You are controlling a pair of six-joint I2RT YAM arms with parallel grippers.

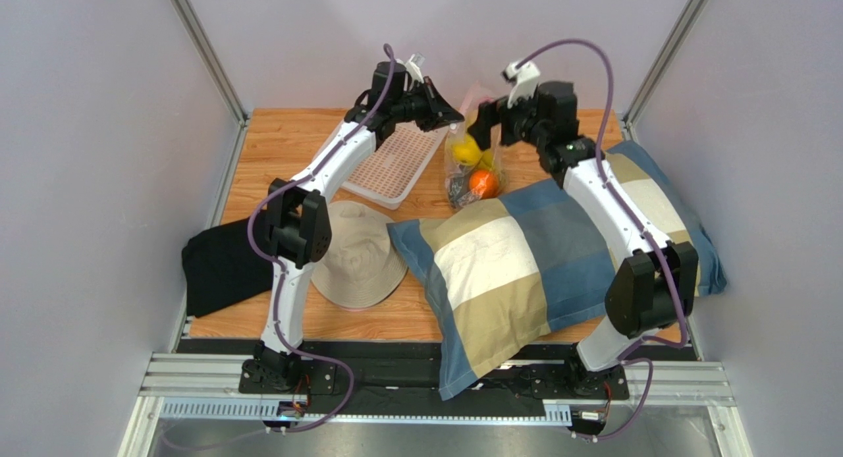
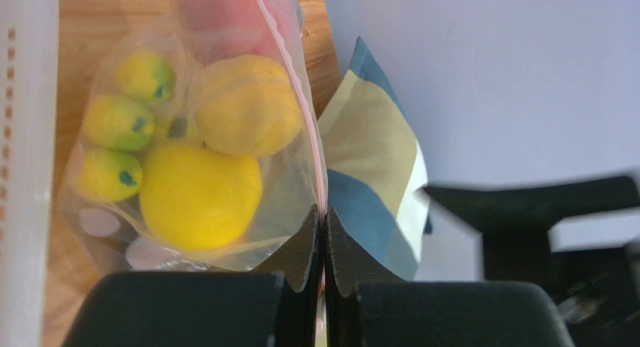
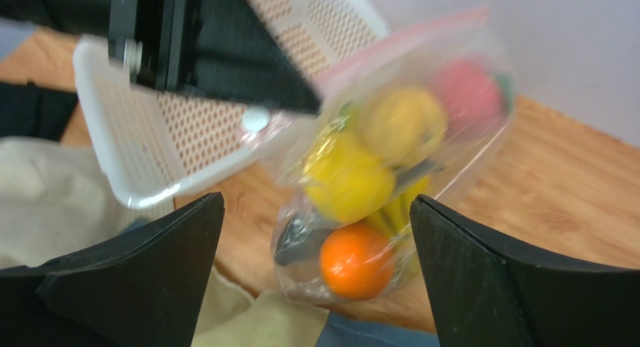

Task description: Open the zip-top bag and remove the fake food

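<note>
A: Left gripper [image 2: 324, 212]?
B: Clenched on the zip edge of the zip-top bag [image 2: 289, 174]. Right gripper [image 3: 317, 204] spread wide, holding nothing, just beside it.
A: Bag where?
B: Upper centre of the top view, fake food [image 3: 349, 178] inside.
A: Step?
B: Opening, I'd say. Right must take the opposite lip, then pull apart.
A: Writing?
B: None readable.

Zip-top bag [image 2: 289, 186]: clear, pink zip strip. Fake food [image 3: 349, 178]: yellow, orange, pink. Pillow [image 1: 524, 264]: blue, tan and cream checks.
</note>
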